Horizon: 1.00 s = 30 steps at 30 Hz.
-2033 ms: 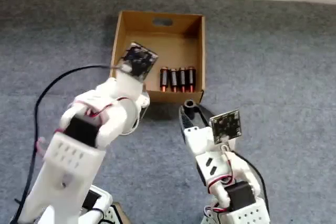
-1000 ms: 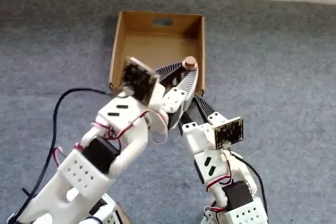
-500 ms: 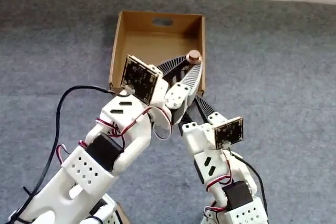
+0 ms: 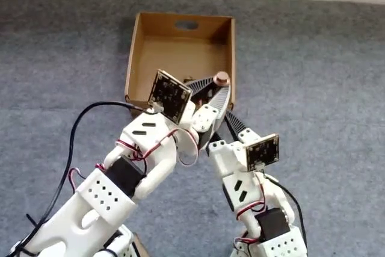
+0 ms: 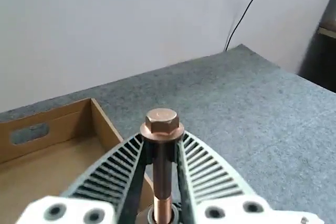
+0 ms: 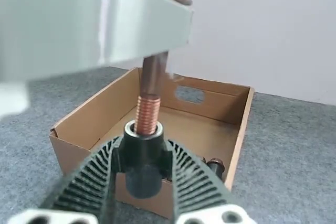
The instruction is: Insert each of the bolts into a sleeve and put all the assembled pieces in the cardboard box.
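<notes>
My left end effector (image 5: 161, 145) is clamping the bolt (image 5: 161, 121) upright, head up, threaded tip pointing down into the sleeve (image 6: 142, 167). My right end effector (image 6: 143, 144) is gripping that sleeve upright just outside the cardboard box (image 4: 137, 40).

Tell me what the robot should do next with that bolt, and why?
Probably push the bolt straight down. Its threaded tip sits in the mouth of the black sleeve in the right jaws, but most of its shank stands above, gripped by the left jaws.
</notes>
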Each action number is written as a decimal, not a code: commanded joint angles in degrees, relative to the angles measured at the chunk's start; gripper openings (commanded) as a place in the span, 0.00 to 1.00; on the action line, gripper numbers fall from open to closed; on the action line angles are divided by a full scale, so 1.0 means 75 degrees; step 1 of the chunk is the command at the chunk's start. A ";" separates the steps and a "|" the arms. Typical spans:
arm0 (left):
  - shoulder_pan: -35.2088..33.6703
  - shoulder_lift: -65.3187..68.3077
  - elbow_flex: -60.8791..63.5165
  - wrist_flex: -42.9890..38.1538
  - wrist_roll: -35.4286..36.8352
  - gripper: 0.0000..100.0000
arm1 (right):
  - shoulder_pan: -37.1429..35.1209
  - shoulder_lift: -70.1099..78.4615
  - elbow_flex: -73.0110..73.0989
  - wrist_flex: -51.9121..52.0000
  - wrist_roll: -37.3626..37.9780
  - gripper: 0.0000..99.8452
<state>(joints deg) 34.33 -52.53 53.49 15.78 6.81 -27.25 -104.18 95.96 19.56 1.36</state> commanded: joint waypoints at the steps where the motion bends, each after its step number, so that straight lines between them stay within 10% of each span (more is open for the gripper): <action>1: 0.0018 -0.0088 -0.0088 0.0023 0.0023 0.01 | -0.0041 -0.0135 0.0381 -0.0193 -0.0059 0.01; 21: -0.0381 -0.0100 -0.1963 0.5345 0.0047 0.18 | -0.0041 -0.0135 0.0416 -0.0193 -0.0059 0.01; 30: -0.2303 -0.0041 -0.3007 0.7631 0.0012 0.17 | -0.0029 -0.0135 0.0428 -0.0182 -0.0047 0.01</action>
<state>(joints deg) 23.87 -52.62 33.98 70.55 7.08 -27.43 -104.18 95.96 19.65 1.27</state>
